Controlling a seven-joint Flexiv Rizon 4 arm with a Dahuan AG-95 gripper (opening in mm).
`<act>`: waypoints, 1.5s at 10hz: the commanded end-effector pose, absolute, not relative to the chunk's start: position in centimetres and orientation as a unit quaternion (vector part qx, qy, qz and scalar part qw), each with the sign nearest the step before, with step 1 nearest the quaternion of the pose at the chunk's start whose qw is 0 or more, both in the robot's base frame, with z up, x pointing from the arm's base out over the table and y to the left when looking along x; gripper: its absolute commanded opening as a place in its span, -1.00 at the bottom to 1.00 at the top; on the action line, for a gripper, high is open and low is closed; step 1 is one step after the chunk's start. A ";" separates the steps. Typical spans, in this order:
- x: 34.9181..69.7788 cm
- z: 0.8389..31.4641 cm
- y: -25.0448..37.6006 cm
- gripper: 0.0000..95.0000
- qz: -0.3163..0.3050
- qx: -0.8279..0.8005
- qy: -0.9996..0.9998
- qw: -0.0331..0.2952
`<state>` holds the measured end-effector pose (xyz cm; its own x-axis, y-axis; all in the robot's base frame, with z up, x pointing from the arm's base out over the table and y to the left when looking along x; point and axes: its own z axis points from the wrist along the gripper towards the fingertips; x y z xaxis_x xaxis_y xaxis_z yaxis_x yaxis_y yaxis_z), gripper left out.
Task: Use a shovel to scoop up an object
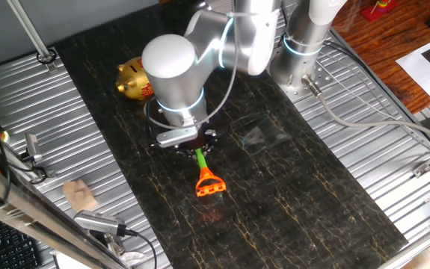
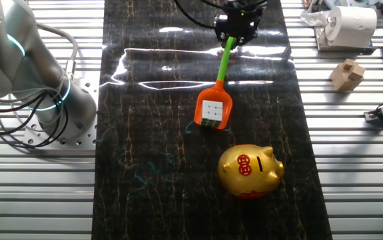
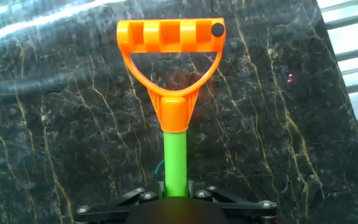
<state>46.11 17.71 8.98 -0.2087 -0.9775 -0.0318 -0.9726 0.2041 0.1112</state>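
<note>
The shovel is held over the dark marble table, with its orange blade (image 2: 223,100) toward the piggy bank and its green shaft (image 2: 225,59) running back to my gripper (image 2: 236,28). The object, a small white-squared cube (image 2: 210,112), sits on the blade. My gripper (image 3: 175,188) is shut on the green shaft (image 3: 175,155), and the orange D-handle (image 3: 171,37) sticks out past the fingers (image 3: 161,188). In one fixed view the D-handle (image 1: 209,184) shows below my gripper (image 1: 194,142), while the arm hides the blade and cube. Whether the blade is off the table cannot be told.
A gold piggy bank (image 2: 250,170) stands just beyond the blade, also seen as the piggy bank (image 1: 135,79). The robot base (image 2: 48,100) sits on ribbed metal beside the table. A tissue roll (image 2: 351,23) and a wooden block (image 2: 348,73) lie on the other side.
</note>
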 end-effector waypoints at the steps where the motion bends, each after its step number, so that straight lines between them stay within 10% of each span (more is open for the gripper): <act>1: 45.6 8.8 17.6 -1.00 -0.055 0.626 -0.778 0.020; 15: 42.3 8.2 17.5 -1.00 -0.055 0.617 -0.784 0.033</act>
